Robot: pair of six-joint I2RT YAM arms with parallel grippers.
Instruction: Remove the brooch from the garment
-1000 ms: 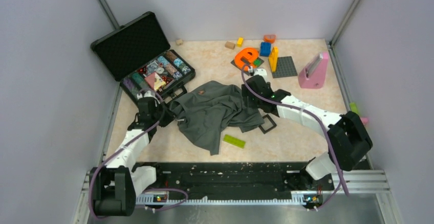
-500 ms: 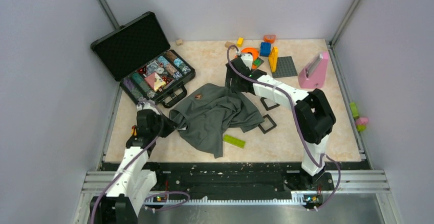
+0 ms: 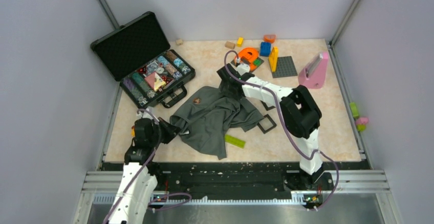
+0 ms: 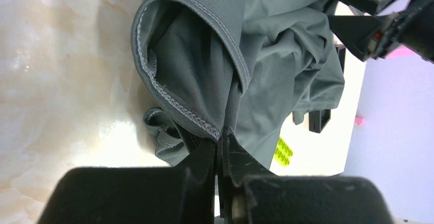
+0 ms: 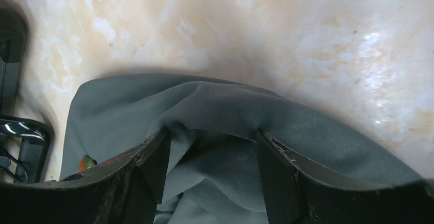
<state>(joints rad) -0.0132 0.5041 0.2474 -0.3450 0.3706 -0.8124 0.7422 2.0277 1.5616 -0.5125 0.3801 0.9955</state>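
Grey garment (image 3: 215, 119), brooch (image 3: 197, 101) on top, hem tight in left tool (image 4: 221, 143)

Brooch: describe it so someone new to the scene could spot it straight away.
Find the dark grey T-shirt in the middle of the table. Near its far-left edge, on the side facing the open black case, sits the brooch. It is a tiny orange-brown speck on the cloth, far smaller than the orange letter toy.
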